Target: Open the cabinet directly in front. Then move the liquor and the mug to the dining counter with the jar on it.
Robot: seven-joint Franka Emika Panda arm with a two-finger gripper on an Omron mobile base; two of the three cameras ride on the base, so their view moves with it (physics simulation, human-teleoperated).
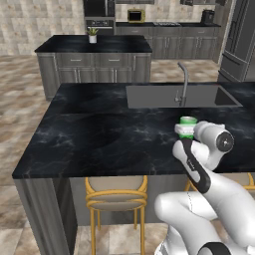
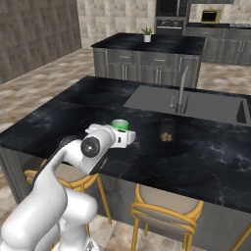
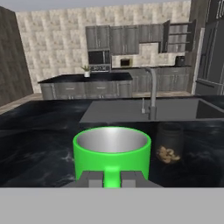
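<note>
Gripper (image 3: 112,178) clamped tight on the handle of the mug (image 3: 112,153), two dark square fingertips (image 3: 91,178) pinching it from either side. Mug is bright glossy green, round, with a pale grey-white inside and nothing in it. It sits out over the dining counter (image 1: 99,139), near the front edge; can't tell if its base touches the top or hangs just above it. From the right base view the mug (image 2: 120,125) pokes up just past the white hand (image 2: 110,137), and from the left base view the mug (image 1: 188,122) shows as a green rim above the wrist.

The counter top is polished black marble with faint white veining, long and flat, on dark grey wood-grain sides. A rectangular matte grey sink (image 1: 179,95) is set into it, with a thin curved metal faucet (image 2: 181,90) at its near edge. The jar (image 2: 167,130) stands on the marble in front of the sink, right of the mug and apart from it: a dark see-through cylinder with brownish lumps at the bottom.

Yellow-framed stools (image 1: 116,196) with tan round seats are tucked under the front edge. Behind is a smaller black-topped island (image 1: 94,47) with a little potted plant (image 1: 92,35). In the far wall, one cabinet (image 3: 177,37) stands with its door open, shelves showing.
</note>
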